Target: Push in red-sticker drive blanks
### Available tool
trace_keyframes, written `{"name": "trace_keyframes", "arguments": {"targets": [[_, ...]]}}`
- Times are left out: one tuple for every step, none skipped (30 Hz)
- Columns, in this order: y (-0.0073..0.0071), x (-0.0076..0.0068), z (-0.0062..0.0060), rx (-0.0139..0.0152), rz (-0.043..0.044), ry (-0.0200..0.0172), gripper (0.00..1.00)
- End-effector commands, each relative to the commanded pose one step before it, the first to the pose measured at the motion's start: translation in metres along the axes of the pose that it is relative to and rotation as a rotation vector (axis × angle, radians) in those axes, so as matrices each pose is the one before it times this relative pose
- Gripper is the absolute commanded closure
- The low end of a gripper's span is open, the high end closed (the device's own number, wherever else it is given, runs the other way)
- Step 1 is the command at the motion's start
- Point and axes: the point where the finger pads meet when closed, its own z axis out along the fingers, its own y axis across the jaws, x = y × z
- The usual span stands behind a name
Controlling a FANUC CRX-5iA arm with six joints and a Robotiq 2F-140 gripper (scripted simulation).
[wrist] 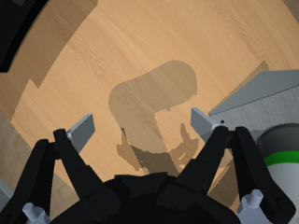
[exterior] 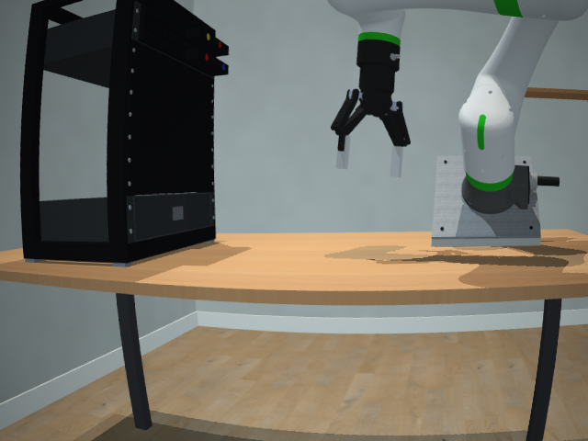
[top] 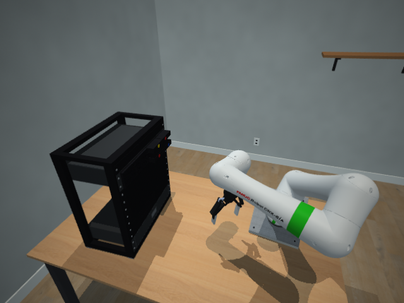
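The drive blanks with red stickers (exterior: 219,45) sit near the top of the black rack (exterior: 122,142), and at least one looks poked out. The gripper (exterior: 369,159) hangs wide and holds nothing, well apart from the rack, so all the pushing looks left to do

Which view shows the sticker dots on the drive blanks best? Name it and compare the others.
The exterior view: the rack front faces it, and two red stickers, one yellow and one blue show apart. The top view shows the same dots smaller and at a steep slant. The wrist view shows only the rack's lower edge, no dots.
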Motion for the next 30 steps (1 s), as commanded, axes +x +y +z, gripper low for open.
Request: {"name": "trace_keyframes", "arguments": {"targets": [[-0.00003,0.00013,-0.00019,0.00017,0.0,0.00034,0.0],[0.0,0.0,0.0,0.0,0.0,0.0,0.0],[0.0,0.0,0.0,0.0,0.0,0.0,0.0],[0.0,0.0,0.0,0.0,0.0,0.0,0.0],[0.0,0.0,0.0,0.0,0.0,0.0,0.0],[0.0,0.0,0.0,0.0,0.0,0.0,0.0],[0.0,0.0,0.0,0.0,0.0,0.0,0.0],[0.0,0.0,0.0,0.0,0.0,0.0,0.0],[0.0,0.0,0.0,0.0,0.0,0.0,0.0],[0.0,0.0,0.0,0.0,0.0,0.0,0.0],[0.0,0.0,0.0,0.0,0.0,0.0,0.0],[0.0,0.0,0.0,0.0,0.0,0.0,0.0],[0.0,0.0,0.0,0.0,0.0,0.0,0.0],[0.0,0.0,0.0,0.0,0.0,0.0,0.0],[0.0,0.0,0.0,0.0,0.0,0.0,0.0],[0.0,0.0,0.0,0.0,0.0,0.0,0.0],[0.0,0.0,0.0,0.0,0.0,0.0,0.0],[0.0,0.0,0.0,0.0,0.0,0.0,0.0],[0.0,0.0,0.0,0.0,0.0,0.0,0.0],[0.0,0.0,0.0,0.0,0.0,0.0,0.0],[0.0,0.0,0.0,0.0,0.0,0.0,0.0],[0.0,0.0,0.0,0.0,0.0,0.0,0.0],[0.0,0.0,0.0,0.0,0.0,0.0,0.0],[0.0,0.0,0.0,0.0,0.0,0.0,0.0],[0.0,0.0,0.0,0.0,0.0,0.0,0.0],[0.0,0.0,0.0,0.0,0.0,0.0,0.0],[0.0,0.0,0.0,0.0,0.0,0.0,0.0],[0.0,0.0,0.0,0.0,0.0,0.0,0.0],[0.0,0.0,0.0,0.0,0.0,0.0,0.0],[0.0,0.0,0.0,0.0,0.0,0.0,0.0]]}}
